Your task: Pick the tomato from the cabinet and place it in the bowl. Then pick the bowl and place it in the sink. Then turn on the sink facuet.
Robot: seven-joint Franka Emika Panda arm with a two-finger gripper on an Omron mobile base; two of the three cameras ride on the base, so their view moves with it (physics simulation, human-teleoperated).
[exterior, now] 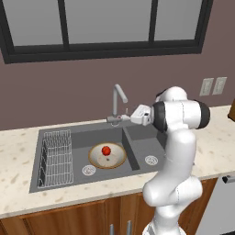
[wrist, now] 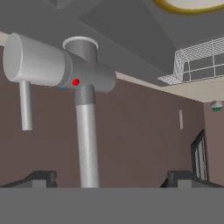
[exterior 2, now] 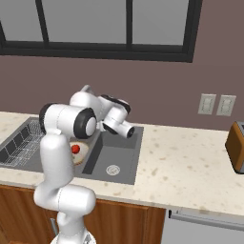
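Speckled cream countertop (exterior: 18,147) under dark-framed window (exterior: 105,27), mauve wall. Left base view: dark grey two-basin sink (exterior: 82,133), wire rack (exterior: 56,158) in left end, bowl (exterior: 107,156) in left basin w/ tomato (exterior: 106,150) inside. Slim silver faucet (exterior: 118,103) behind divider; gripper (exterior: 120,118) right at its base, hand horizontal.

Right base view: arm blocks most of left basin; tomato (exterior 2: 75,149) peeks past upper arm. Two wall outlets (exterior 2: 217,105), brown toaster (exterior 2: 236,147) far right.

Hand view: rolled upside down. Faucet stem (wrist: 87,144) between fingertips (wrist: 41,178), lever (wrist: 26,105) beside it. Jaws fully spread, nothing held.
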